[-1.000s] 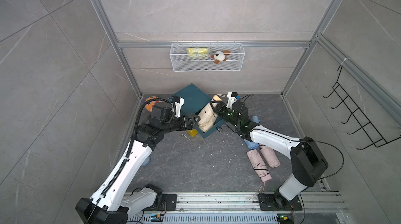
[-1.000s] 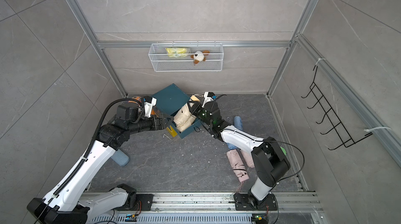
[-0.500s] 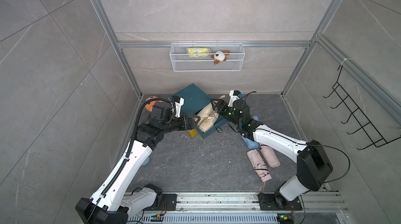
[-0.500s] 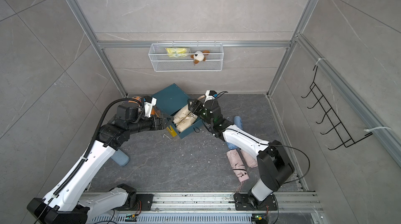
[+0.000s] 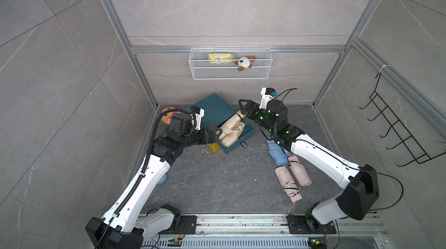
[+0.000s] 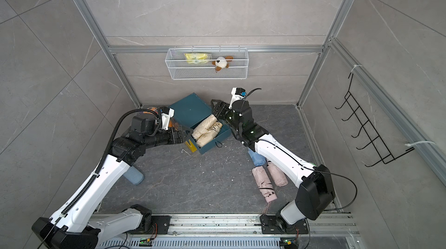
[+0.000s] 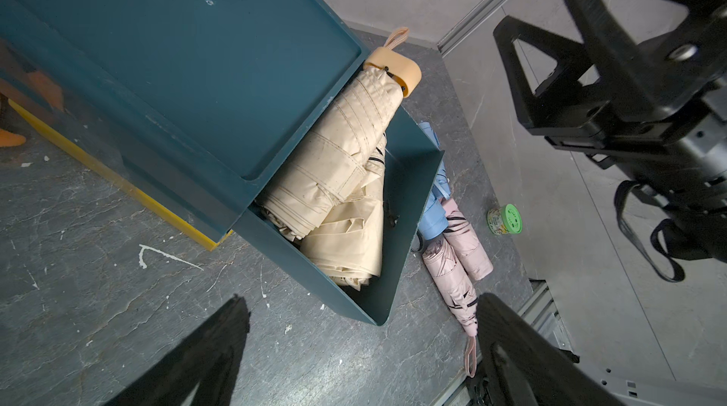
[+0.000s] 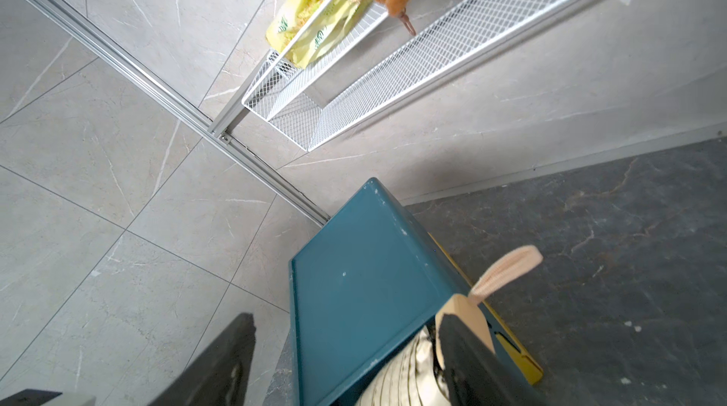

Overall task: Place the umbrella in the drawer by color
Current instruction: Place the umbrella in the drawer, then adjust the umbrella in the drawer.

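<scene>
The teal cabinet [image 5: 213,107] stands at the back wall with its teal drawer [image 5: 240,140] pulled out. Cream umbrellas [image 5: 230,128] [image 6: 207,129] [image 7: 342,148] lie in that drawer, one with its peach handle [image 7: 397,65] [image 8: 466,317] sticking over the rear edge. My right gripper [image 5: 242,109] [image 6: 214,107] [image 8: 346,317] hangs open just above that handle, gripping nothing. My left gripper [image 5: 218,134] [image 6: 187,134] [image 7: 360,299] is open and empty beside the drawer's left front corner.
On the floor under my right arm lie a blue umbrella [image 5: 276,153] and two pink umbrellas [image 5: 289,180]. Another blue umbrella [image 6: 134,176] lies under my left arm. A yellow drawer [image 5: 213,146] juts out low. A green-lidded jar [image 7: 505,219], wire basket [image 5: 229,66] and hook rack [image 5: 398,134] are nearby.
My right gripper opened and let go of a cream umbrella, which tipped down flat into the teal drawer. The gripper then rose. My left arm stayed put.
</scene>
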Motion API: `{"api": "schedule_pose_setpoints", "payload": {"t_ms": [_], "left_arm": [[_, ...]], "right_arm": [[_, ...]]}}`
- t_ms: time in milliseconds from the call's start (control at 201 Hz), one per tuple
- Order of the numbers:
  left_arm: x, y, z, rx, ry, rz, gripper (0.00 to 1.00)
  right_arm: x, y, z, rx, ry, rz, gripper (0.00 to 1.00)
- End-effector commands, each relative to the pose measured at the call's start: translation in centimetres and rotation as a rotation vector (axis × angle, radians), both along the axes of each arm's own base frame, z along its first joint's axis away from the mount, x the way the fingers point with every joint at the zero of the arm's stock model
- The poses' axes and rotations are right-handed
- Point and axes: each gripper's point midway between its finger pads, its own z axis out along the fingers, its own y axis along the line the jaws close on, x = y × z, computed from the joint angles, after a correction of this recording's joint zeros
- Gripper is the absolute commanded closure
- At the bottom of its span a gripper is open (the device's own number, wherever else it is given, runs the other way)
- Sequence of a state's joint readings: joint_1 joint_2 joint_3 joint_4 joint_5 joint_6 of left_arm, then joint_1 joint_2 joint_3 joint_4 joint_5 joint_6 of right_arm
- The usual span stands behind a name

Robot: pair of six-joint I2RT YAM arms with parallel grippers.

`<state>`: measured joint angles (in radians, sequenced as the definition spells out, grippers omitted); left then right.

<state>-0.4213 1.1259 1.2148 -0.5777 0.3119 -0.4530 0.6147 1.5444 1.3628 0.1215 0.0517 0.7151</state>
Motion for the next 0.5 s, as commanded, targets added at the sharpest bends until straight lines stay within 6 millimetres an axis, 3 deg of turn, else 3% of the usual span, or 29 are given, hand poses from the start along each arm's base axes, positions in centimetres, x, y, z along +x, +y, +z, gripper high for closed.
{"api": "schedule_pose_setpoints", "payload": {"t_ms": [0,244,493], "left_arm": [[0.5,0.0,0.6,-0.007,-0.023,0.012,0.07],[0.4,0.1,0.5,0.004,-0.023,0.014,0.07],[0.5,0.1,0.2,0.007,-0.019,0.015,0.07]], "right_arm": [[0.8,0.9,-2.7,-0.085,0.063,0.049,0.24],[2.4,1.9,-5.0,-0.118,0.133,0.11,0.24],[2.6,2.9,-7.0,-0.13,0.183,0.159,0.24]]}}
